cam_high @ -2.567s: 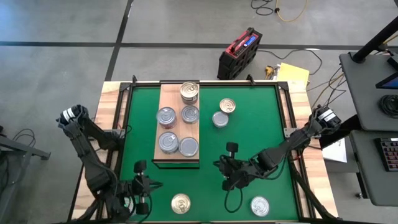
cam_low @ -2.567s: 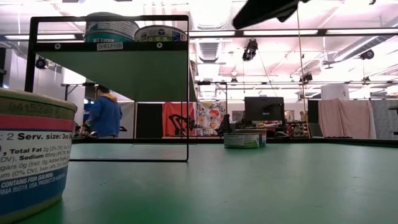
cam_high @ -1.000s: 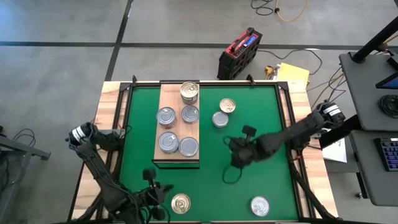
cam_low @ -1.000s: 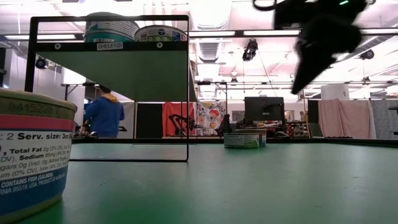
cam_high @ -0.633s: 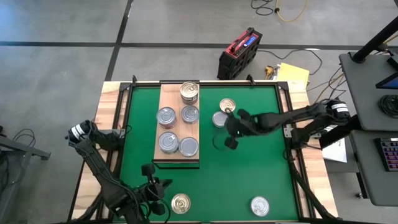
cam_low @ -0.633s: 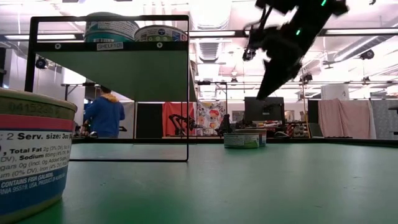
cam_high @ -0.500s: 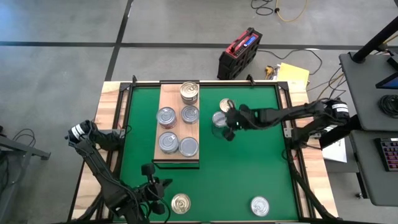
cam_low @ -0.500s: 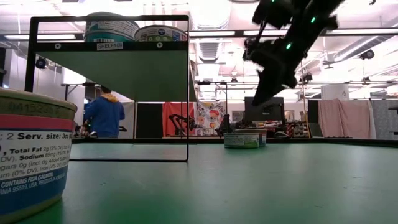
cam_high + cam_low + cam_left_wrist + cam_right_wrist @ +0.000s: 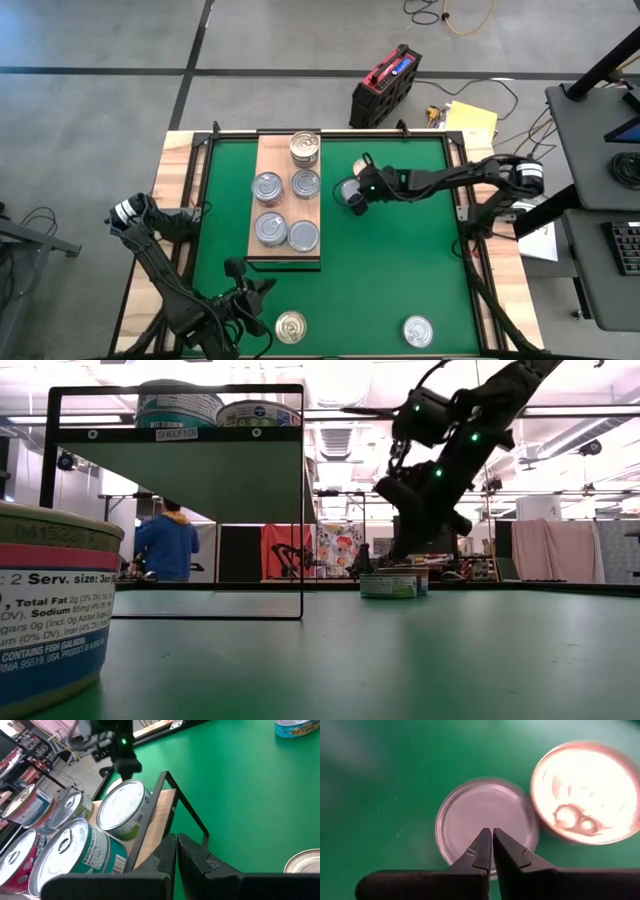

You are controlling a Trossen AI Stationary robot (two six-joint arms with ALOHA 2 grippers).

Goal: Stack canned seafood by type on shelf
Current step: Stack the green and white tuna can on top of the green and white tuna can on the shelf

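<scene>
Right end effector (image 9: 492, 840), fingers pressed together, hovers empty over a silver-lidded tin (image 9: 487, 822).

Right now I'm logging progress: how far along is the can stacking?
Done: six cans sit on the shelf. In hand: nothing; the right gripper, shut, hovers over the silver can beside the gold-lidded can. Left: those two, plus two cans near the front edge. Left gripper waits, shut.
</scene>
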